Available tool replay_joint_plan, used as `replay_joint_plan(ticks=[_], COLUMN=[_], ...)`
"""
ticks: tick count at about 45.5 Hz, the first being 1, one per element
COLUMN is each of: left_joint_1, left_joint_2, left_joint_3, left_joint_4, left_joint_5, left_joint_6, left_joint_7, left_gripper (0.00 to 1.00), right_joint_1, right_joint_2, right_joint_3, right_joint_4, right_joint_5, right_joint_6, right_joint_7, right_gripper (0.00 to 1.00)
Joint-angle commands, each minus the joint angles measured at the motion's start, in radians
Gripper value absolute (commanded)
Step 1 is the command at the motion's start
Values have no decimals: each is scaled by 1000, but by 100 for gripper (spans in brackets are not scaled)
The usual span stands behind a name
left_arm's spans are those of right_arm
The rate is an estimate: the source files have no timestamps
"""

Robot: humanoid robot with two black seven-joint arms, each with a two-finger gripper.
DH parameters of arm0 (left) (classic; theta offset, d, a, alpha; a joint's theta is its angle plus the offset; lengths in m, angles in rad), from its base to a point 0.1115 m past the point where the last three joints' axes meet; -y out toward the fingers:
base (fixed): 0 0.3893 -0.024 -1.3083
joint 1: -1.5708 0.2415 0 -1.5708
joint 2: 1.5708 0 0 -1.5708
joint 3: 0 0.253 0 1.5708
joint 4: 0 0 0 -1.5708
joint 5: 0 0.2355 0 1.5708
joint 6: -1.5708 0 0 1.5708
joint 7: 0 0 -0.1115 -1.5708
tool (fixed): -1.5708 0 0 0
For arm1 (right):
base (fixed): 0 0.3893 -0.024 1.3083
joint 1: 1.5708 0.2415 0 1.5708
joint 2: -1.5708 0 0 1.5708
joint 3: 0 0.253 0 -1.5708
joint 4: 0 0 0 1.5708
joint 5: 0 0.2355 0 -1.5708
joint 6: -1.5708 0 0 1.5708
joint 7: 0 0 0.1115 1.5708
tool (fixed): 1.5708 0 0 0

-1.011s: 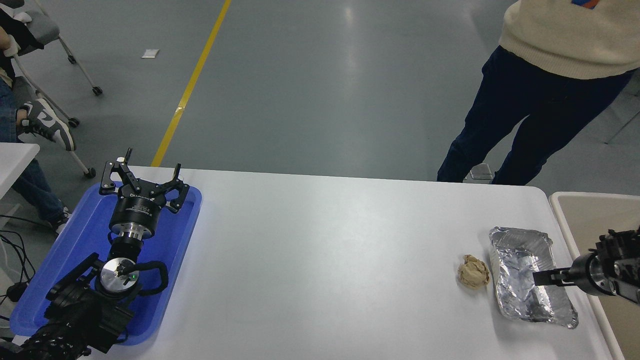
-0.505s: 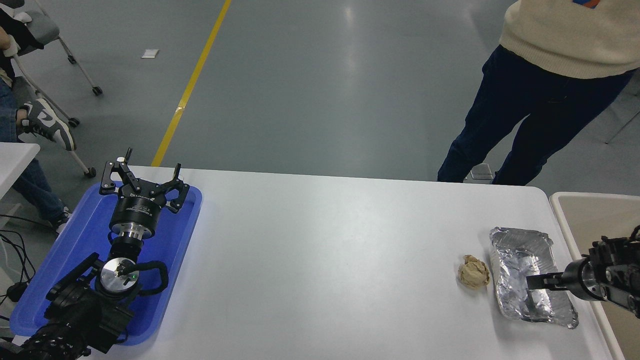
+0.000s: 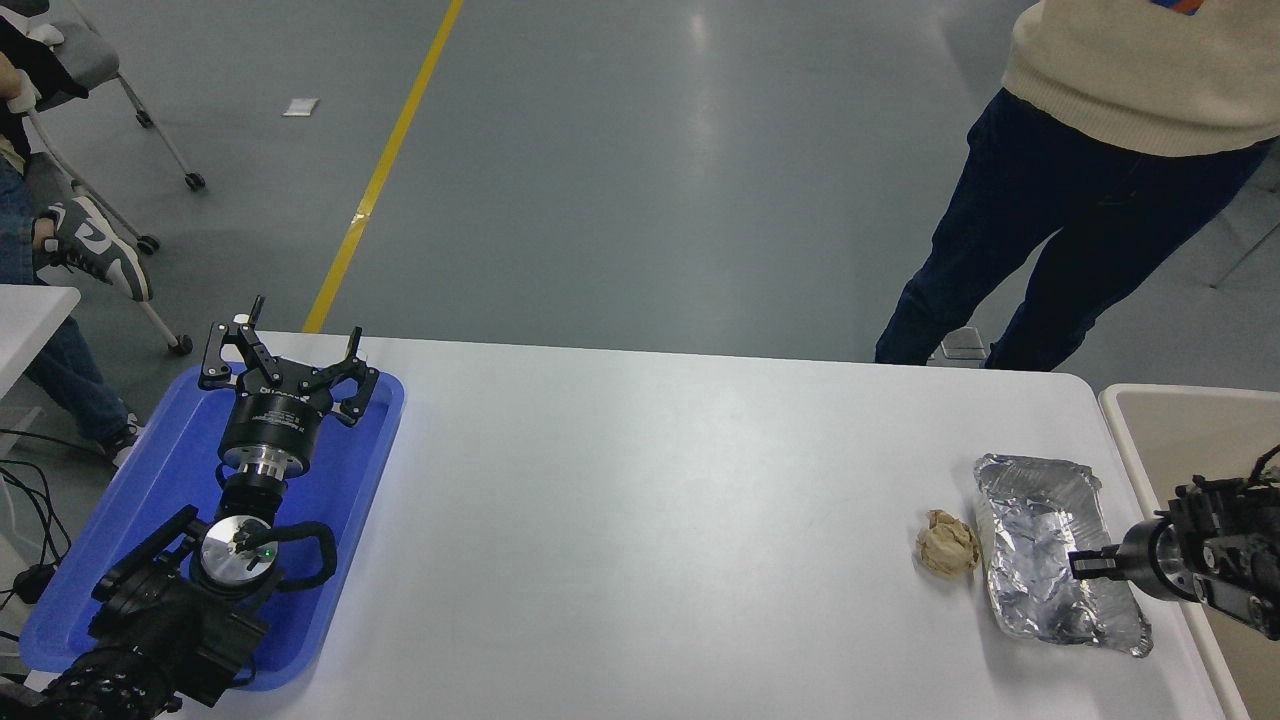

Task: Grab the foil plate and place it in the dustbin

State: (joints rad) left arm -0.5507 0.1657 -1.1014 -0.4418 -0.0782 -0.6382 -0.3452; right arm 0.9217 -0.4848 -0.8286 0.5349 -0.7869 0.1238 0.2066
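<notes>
You saw a shiny, crinkled silver foil plate (image 3: 1040, 545), rectangular with rounded corners and a raised rim, lying open side up at the lower right of the frame, its long side running from upper left to lower right. Just to its right, at the right edge of the frame, stood the dustbin (image 3: 1180, 425), beige with a lighter off-white rim and smooth inner walls, only partly in view.

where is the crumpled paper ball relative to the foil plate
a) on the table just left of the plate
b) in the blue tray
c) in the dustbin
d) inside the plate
a: the crumpled paper ball sits on the white table just left of the foil plate, outside its rim.
</notes>
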Motion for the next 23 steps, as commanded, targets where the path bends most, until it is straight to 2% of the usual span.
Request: replay_joint_plan(ticks=[1,12,23], left_joint_1=[0,-2,-2], left_joint_2=[0,0,0], left_joint_3=[0,2,2], left_joint_4=[0,0,0], left_joint_5=[0,2,2], left_joint_6=[0,0,-1], left_joint_7=[0,2,2], left_gripper=[100,100,100], right_joint_1=[23,129,387], right_joint_2=[-6,-77,-204], right_joint_3=[0,-20,-41], right_joint_4=[7,43,200], right_joint_5=[-22,-61,-132], right_joint_6=[0,26,169], right_joint_7=[4,11,22], right_gripper=[0,0,0])
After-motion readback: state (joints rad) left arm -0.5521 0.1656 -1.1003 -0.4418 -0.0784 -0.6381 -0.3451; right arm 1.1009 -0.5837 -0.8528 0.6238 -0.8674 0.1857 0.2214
